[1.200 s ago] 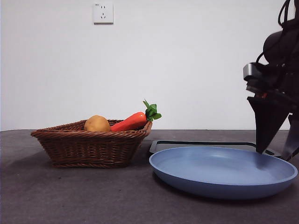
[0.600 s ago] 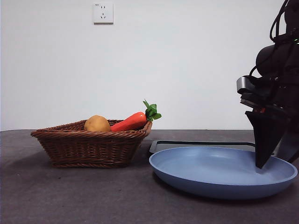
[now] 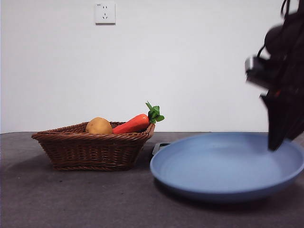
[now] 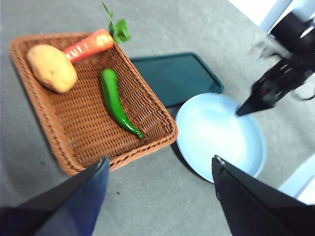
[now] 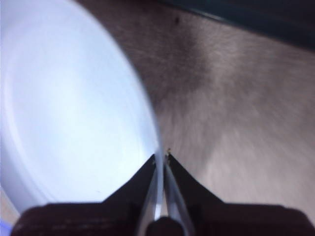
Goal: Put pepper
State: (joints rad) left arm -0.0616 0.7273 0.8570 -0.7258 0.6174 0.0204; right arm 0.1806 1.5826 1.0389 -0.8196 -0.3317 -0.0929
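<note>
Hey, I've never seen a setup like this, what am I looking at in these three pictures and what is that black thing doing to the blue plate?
It is a robot with two arms at a table. One picture looks level across the table; the other two come from cameras on the wrists. The right gripper has its black jaws shut on the rim of the blue plate, tilting it up. The left gripper waits open away from the basket, which holds a green pepper, a carrot and a potato. A dark tray lies beside it.

Low level front view, both wrist views sharing plate (image 4: 216,137)
</note>
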